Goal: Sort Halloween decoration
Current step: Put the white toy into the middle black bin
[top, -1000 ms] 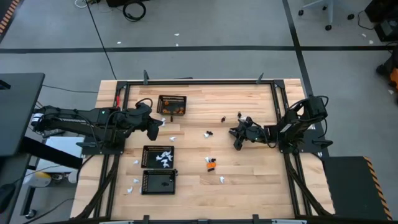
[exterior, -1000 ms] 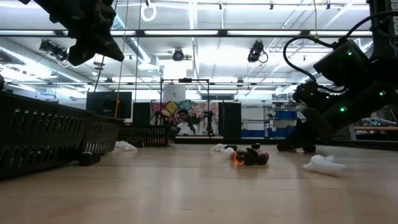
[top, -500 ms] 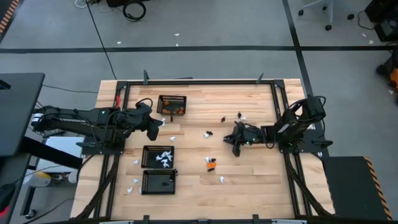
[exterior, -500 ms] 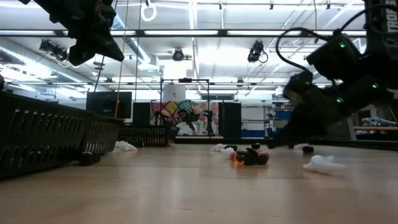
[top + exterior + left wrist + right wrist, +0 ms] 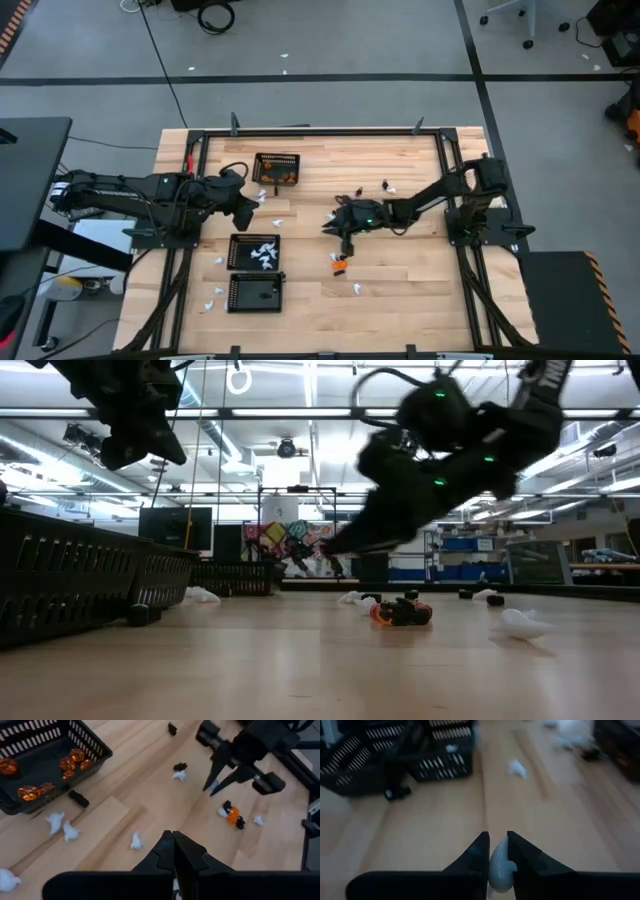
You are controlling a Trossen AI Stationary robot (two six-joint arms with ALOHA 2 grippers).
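High view: the right pincer (image 5: 345, 232) has swung out from the bench's (image 5: 400, 290) right edge, now just beyond the orange-and-black cluster (image 5: 340, 264). Right wrist view: it pinches a white ghost (image 5: 498, 865), likely bound for the middle basket (image 5: 254, 251). Left wrist view: the left pincer (image 5: 172, 851) is shut and empty.

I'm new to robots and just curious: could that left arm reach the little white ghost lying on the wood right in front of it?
Probably yes. The left end effector hangs shut above the table, and the white ghost lies on bare wood just ahead, nothing between them. It would have to open and come down first.
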